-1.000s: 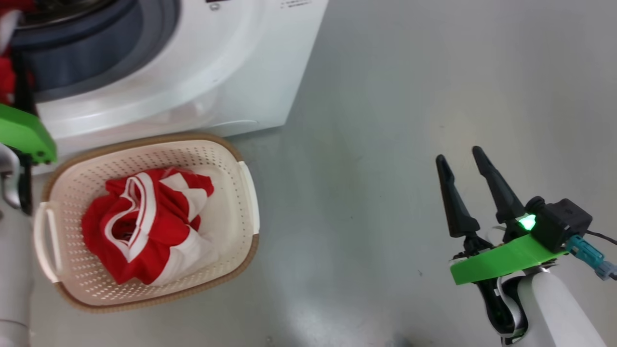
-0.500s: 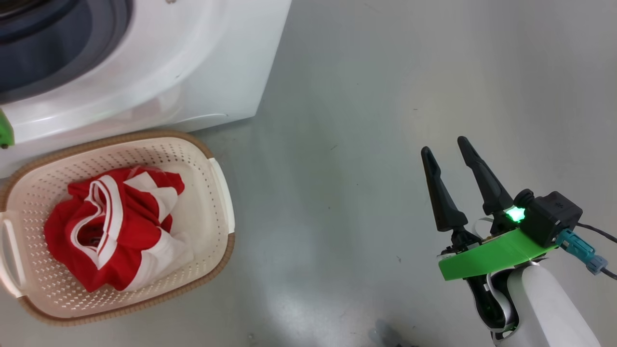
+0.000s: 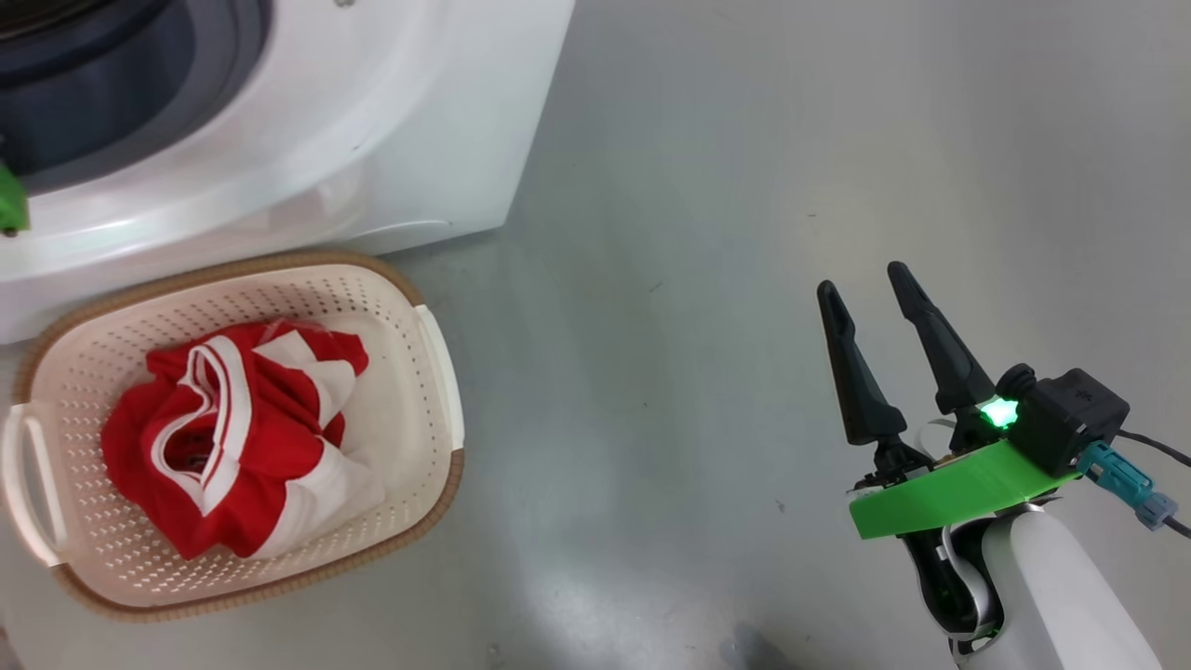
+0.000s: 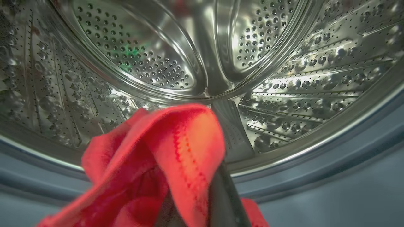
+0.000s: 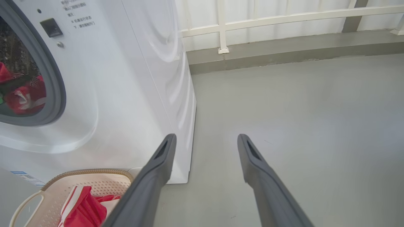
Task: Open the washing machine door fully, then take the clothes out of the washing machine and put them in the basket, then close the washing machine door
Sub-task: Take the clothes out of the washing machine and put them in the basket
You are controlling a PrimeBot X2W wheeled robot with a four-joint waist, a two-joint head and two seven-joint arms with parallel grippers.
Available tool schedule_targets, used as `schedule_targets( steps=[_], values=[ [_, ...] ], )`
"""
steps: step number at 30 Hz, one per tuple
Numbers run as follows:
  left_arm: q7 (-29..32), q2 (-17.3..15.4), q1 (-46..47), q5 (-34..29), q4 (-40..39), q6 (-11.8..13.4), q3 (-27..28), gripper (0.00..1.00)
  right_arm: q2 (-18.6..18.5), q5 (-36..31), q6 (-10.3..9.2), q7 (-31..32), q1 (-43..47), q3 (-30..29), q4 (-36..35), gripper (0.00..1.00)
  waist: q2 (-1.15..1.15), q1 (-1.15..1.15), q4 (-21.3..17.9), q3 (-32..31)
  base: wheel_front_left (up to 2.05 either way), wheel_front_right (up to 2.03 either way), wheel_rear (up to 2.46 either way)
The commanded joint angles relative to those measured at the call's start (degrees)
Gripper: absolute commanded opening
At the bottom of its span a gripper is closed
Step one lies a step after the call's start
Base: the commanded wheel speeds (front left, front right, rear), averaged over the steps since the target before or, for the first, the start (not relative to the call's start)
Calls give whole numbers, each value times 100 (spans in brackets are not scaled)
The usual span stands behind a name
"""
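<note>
The white washing machine (image 3: 391,121) stands at the upper left with its opening uncovered; the washing machine door is out of view. In the left wrist view my left gripper (image 4: 195,183) is at the mouth of the steel drum (image 4: 202,47), shut on a fold of red clothes (image 4: 176,148) that drapes over its fingers. The drum is otherwise empty. The basket (image 3: 409,307) sits on the floor in front of the machine and holds a red and white garment (image 3: 233,437). My right gripper (image 3: 863,279) hovers open and empty over the floor, far right of the basket.
Bare grey floor (image 3: 698,279) stretches to the right of the machine and basket. A white railing (image 5: 268,19) on a low kerb closes off the back. The green mount of my left wrist (image 3: 9,200) shows at the machine's opening.
My left gripper went from open to shut on the red garment in the drum. The head camera has swung, shifting the whole picture. The right gripper stayed open.
</note>
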State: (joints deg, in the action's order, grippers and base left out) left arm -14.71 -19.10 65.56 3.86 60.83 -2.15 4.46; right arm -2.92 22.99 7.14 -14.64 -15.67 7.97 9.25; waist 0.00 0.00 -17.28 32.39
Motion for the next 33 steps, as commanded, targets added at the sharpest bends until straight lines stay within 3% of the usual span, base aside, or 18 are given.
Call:
schedule_targets(
  steps=[1,12,33],
  values=[
    [-29,-202,-237,48,-349,-53,107,0,-5,-18,35,-36,26,54,-129,100,0,0,73,-68,0,0,0],
    [-29,105,-872,237,-1700,-160,330,0,-57,-69,35,-36,93,-27,-137,100,0,0,339,-259,0,0,0],
    [-29,1020,-2302,98,-4787,-415,721,0,-289,-108,35,-36,363,-156,-125,100,0,0,849,-759,0,0,0]
  ],
)
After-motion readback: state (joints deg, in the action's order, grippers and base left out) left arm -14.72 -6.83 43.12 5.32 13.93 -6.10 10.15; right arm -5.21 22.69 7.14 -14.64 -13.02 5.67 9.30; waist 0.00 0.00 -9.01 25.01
